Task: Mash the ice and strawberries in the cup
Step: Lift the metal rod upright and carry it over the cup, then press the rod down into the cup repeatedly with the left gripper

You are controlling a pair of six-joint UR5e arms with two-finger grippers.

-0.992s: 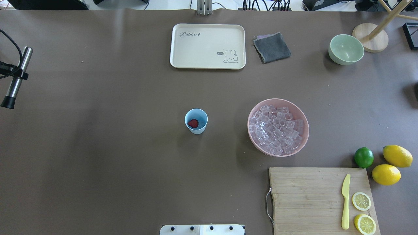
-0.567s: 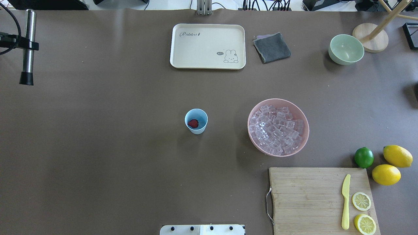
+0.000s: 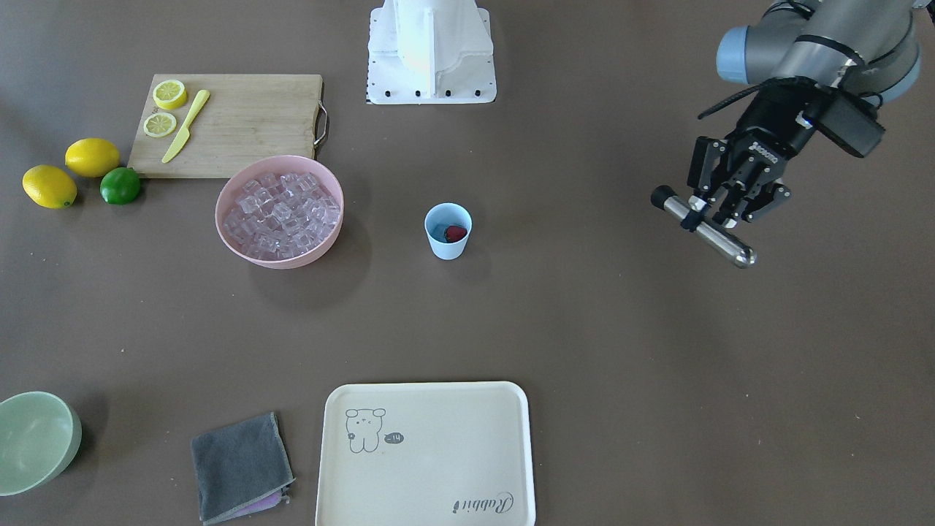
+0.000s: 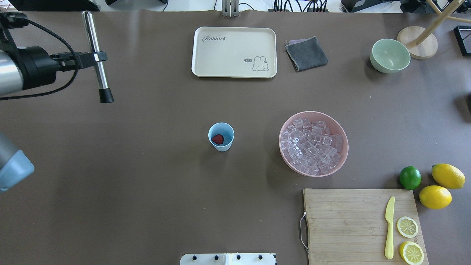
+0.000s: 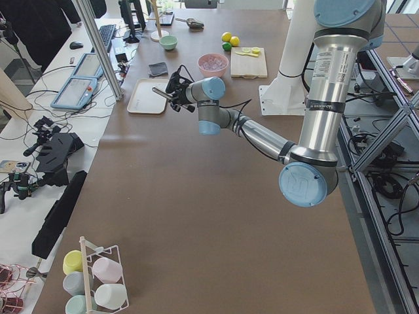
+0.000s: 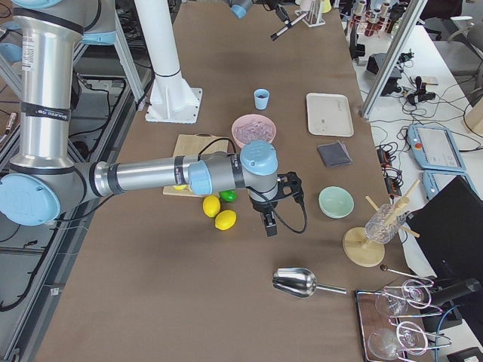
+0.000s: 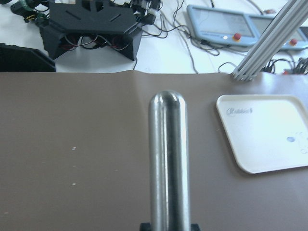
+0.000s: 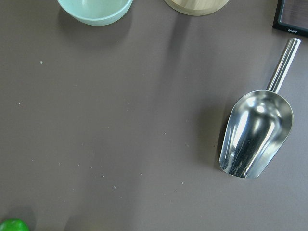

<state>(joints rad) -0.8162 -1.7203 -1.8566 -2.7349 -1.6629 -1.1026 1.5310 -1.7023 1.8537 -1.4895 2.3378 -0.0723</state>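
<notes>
Muddler [image 4: 91, 31] carried inboard since earlier frame, pinched mid-shaft in my left end effector [image 4: 94, 57], clearly tilted; cup [image 4: 221, 146] with strawberry [image 4: 218, 139] sits rightward, nearer me.

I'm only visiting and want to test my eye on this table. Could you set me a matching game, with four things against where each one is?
Things
1. small red strawberry
2. clear ice cubes
3. yellow plastic knife
4. shiny steel rod with black tip

Places
A. on the wooden cutting board
B. gripped in the left arm's fingers, up in the air
C. inside the small pale-blue plastic cup
D. heaped in the wide pink bowl

Pairs: 1-C, 2-D, 3-A, 4-B
</notes>
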